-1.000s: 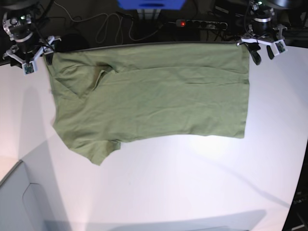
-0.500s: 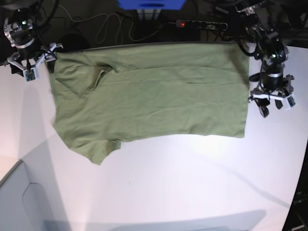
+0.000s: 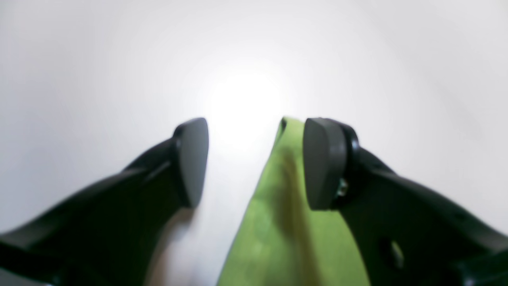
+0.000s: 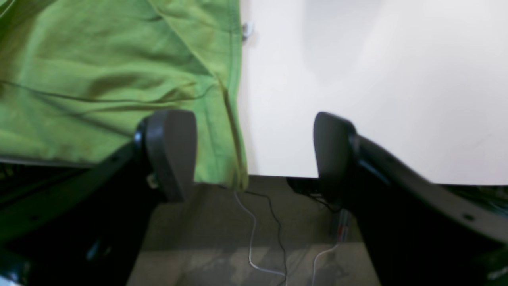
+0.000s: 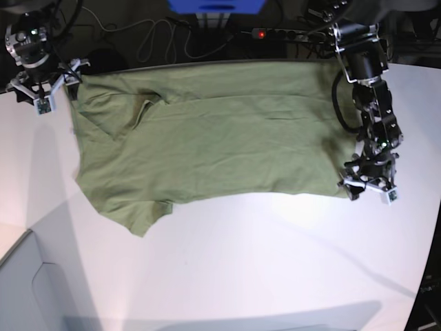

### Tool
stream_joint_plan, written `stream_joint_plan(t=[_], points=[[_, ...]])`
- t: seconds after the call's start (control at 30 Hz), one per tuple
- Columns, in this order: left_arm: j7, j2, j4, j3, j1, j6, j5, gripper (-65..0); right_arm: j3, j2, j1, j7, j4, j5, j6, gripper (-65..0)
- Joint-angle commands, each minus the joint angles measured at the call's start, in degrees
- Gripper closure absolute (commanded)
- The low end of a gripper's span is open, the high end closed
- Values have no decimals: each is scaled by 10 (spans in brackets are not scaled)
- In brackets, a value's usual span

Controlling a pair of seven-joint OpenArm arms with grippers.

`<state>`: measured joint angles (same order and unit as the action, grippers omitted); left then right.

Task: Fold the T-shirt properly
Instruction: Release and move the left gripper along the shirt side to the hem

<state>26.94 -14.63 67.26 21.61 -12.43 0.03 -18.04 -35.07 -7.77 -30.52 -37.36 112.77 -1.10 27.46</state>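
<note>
The olive-green T-shirt [image 5: 213, 138] lies spread flat on the white table [image 5: 275, 262], with a sleeve at the lower left. My left gripper [image 5: 367, 187] is open, low over the shirt's lower right corner. In the left wrist view this gripper [image 3: 254, 163] straddles the shirt's edge [image 3: 285, 206], which lies next to the right finger [image 3: 321, 163]. My right gripper [image 5: 49, 88] is open at the shirt's far left corner. In the right wrist view it [image 4: 254, 153] is open at the table's edge, with its left finger [image 4: 170, 151] over the shirt [image 4: 119, 79].
A power strip [image 5: 286, 33] with a red light, cables and a blue object [image 5: 216, 5] lie beyond the table's far edge. Cables [image 4: 254, 238] run on the floor below that edge. A grey panel [image 5: 27, 289] sits at the lower left.
My left gripper has moved from the shirt's far right corner down along its right edge to the near right corner. My right gripper has shifted slightly toward the near side at the far left corner.
</note>
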Motion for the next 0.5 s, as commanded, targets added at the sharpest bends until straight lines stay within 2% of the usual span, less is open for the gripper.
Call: stream_joint_plan(t=[0.0,0.3,0.47], points=[[-12,-11,-1,2,-19,3,-1,-363,-2,-7,-1,10,9,4,10,-444],[-12,-11,-57,-1,-54,3,-1,-363,-2,-7,0,10,9,4,10,-444],[-13,-19,-59,-43,-54,3,-5,-363,-2,-7,7,10,8,4,10,-444]])
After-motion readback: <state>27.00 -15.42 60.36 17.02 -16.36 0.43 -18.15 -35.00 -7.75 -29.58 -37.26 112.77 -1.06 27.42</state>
